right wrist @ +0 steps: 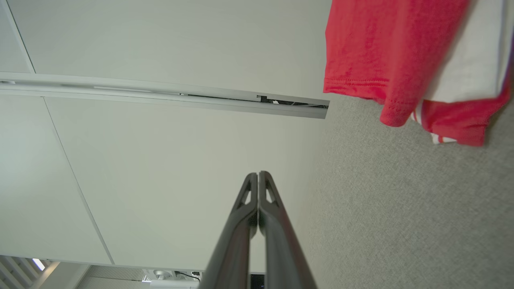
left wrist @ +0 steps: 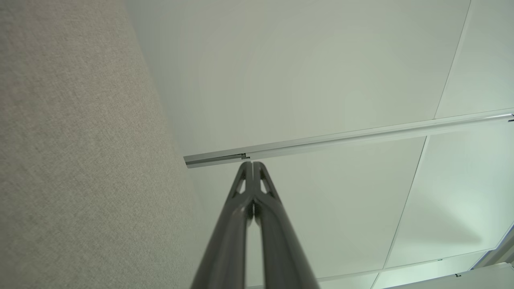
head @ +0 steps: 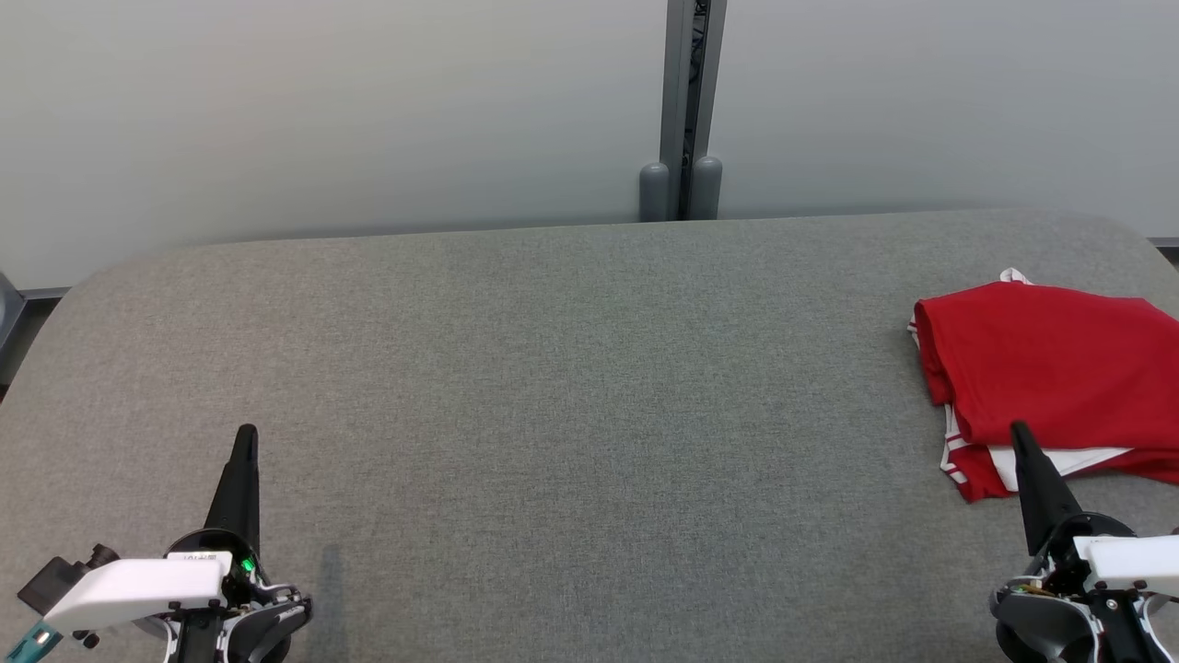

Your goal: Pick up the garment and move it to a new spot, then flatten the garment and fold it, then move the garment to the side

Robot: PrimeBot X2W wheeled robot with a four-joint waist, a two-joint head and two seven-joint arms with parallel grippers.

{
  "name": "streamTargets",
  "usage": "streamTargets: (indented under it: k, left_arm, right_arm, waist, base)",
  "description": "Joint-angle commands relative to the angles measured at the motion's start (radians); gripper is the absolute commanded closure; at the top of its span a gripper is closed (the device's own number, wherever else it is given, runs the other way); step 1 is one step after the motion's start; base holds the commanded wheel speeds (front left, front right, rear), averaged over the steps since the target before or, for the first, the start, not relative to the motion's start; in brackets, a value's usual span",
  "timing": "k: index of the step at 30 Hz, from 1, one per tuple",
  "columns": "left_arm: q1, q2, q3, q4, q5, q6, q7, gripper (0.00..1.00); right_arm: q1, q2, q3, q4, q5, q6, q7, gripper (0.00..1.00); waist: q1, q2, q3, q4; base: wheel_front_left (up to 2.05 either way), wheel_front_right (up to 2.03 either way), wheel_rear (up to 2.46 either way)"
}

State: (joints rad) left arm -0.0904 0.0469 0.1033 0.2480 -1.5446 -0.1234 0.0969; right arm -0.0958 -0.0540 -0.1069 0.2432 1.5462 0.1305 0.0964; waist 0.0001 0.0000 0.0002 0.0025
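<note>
The grey worktop [head: 553, 368] spreads wide and mostly bare, backed by a pale wall [head: 322, 110] with a grey post [head: 683, 110] behind the far edge. The garment [head: 1050, 368], red with white trim, lies folded flat at the right edge, about midway between the far and near corners, so the move to the side looks done. Its right part is cut off, but its long axis seems to run across the worktop towards that right edge; the white striped hem faces the near edge, and a small white bit peeks out on the far side. The right claw [head: 1018, 428] is clenched on nothing, its tip just beside the near hem; the right wrist view shows the garment [right wrist: 401, 52] off to one side, apart from the fingers. The left claw [head: 246, 433] is clenched and empty by the near left corner. A careless swing of the right arm could snag that hem, dragging the fold open or pulling the cloth off the right edge.
</note>
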Motion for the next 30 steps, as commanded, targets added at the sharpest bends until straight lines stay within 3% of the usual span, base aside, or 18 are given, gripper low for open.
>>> streamTargets:
  k: [1,10,30]
  left_arm:
    - [-0.022,0.006,0.007,-0.004,-0.019,-0.008,0.006,1.0]
    - [-0.027,0.006,0.014,-0.004,-0.072,-0.011,0.02,1.0]
    - [-0.025,0.006,0.014,-0.004,-0.069,-0.009,0.02,1.0]
  right_arm:
    - [-0.014,0.0,-0.004,0.001,0.02,0.0,0.008,1.0]
    - [-0.017,0.003,-0.01,0.003,0.071,0.0,0.022,1.0]
    - [-0.017,0.003,-0.009,0.003,0.067,0.0,0.022,1.0]
  waist:
    - [-0.0001,0.0,0.0,0.0]
    - [-0.0001,0.0,0.003,-0.003]
    - [-0.0001,0.0,0.003,-0.003]
  base:
    - [0.0,0.0,0.0]
    - [0.0,0.0,0.0]
    - [0.0,0.0,0.0]
